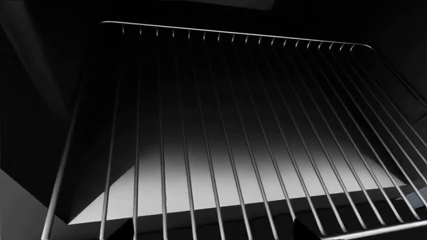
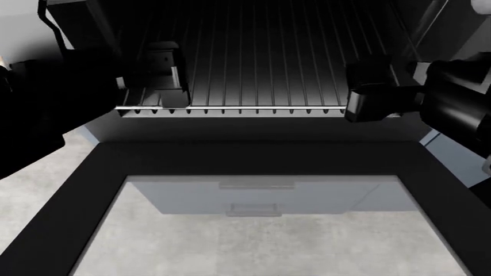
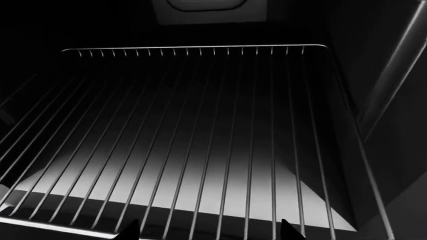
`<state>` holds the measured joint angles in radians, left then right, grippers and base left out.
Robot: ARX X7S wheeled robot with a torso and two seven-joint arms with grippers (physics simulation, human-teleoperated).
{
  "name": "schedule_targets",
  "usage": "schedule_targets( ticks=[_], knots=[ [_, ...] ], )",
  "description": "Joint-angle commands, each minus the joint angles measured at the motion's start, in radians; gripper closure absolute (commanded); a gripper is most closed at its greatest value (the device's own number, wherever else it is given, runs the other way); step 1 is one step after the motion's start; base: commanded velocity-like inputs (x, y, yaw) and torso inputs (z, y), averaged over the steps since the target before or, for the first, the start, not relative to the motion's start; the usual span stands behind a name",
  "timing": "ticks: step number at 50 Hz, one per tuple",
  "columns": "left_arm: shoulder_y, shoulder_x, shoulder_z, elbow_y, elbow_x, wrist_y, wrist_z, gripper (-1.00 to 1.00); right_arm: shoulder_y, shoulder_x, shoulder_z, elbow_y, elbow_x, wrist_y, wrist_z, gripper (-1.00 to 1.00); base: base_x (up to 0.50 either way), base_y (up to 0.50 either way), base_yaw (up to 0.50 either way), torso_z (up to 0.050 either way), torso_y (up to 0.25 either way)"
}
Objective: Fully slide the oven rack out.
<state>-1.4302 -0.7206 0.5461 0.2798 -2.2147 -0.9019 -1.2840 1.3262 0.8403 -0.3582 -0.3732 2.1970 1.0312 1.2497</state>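
Down flat lay the oven door, nearest us. Behind it, both grippers, left and right, met the oven rack front bar; jaws' state, I couldn't tell.

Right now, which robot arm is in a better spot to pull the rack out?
Neither clearly wins. The left gripper and the right gripper both sit at the front bar of the oven rack, one near each end. Pulling with both together would probably keep it straight above the open door.
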Motion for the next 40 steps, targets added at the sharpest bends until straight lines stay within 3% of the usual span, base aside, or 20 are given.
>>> schedule_targets(
  ticks=[1,25,40],
  knots=[
    [-0.044,0.079,0.06,-0.157,0.104,-0.048,0.081,-1.0,0.014,-0.065,-0.058,0.11,-0.092,0.038,-0.058,-1.0,0.0,0.0,0.0,0.0,0.0],
    [-0.111,0.17,0.153,-0.377,0.28,-0.115,0.235,-1.0,0.051,-0.141,-0.128,0.279,-0.316,0.086,-0.212,-1.0,0.0,0.0,0.0,0.0,0.0],
    [-0.146,0.212,0.22,-0.505,0.298,-0.184,0.3,-1.0,0.089,-0.164,-0.177,0.39,-0.444,0.109,-0.316,-1.0,0.0,0.0,0.0,0.0,0.0]
  ],
)
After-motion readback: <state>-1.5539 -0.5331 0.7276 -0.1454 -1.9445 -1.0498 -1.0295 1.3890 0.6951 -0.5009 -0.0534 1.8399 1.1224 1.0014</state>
